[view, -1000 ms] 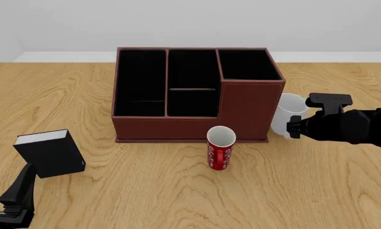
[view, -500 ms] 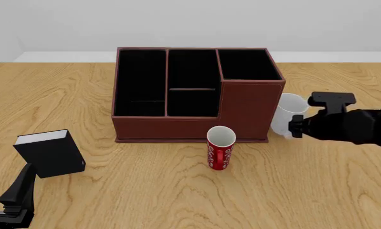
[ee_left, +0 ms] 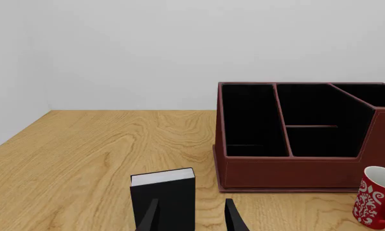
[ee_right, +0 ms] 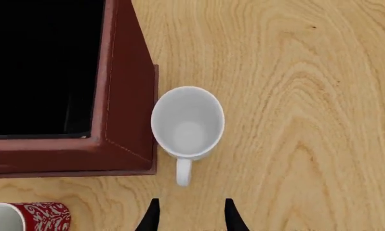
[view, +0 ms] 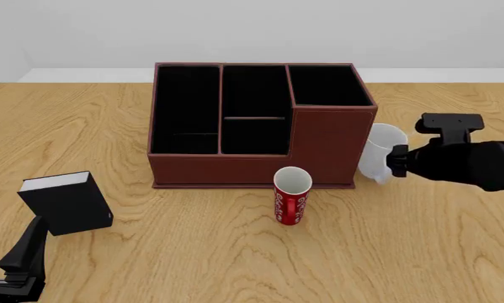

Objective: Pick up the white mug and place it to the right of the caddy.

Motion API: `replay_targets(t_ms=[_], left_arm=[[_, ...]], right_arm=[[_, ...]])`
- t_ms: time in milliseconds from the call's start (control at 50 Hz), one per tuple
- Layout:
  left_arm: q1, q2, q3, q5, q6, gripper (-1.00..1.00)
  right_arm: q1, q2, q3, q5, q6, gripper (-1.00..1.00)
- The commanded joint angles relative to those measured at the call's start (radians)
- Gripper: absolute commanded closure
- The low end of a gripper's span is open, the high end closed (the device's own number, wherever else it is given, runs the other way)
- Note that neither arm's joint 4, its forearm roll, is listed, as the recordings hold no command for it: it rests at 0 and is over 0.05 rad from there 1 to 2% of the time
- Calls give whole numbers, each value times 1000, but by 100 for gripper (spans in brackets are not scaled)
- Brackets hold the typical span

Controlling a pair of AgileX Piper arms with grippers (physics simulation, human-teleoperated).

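Observation:
The white mug [view: 380,151] stands upright on the table just right of the caddy [view: 319,148], its rim almost touching the caddy's side wall. In the right wrist view the mug [ee_right: 188,120] has its handle turned toward my right gripper [ee_right: 191,216], beside the caddy [ee_right: 125,96]. The gripper's fingers are spread with nothing between them. In the front view my right gripper [view: 393,163] sits just right of the mug. My left gripper [view: 33,237] is open and empty at the near left.
A red white-patterned cup [view: 291,196] stands in front of the caddy. A small black book [view: 67,203] stands at the near left, just beyond my left gripper [ee_left: 191,219]. The left wrist view also shows the caddy [ee_left: 288,168] and the red cup [ee_left: 377,197].
My right arm has drawn back to the right, away from the white mug. The mug, the caddy and the left arm have not moved.

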Motion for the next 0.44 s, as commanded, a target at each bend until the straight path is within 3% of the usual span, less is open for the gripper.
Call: replay_targets(t_ms=[20, 440], left_arm=[[0, 0, 0, 0, 0, -100], [0, 0, 0, 0, 0, -100]], right_arm=[[11, -65, 0, 26, 1, -100], [-4, -154, -1, 43, 19, -100]])
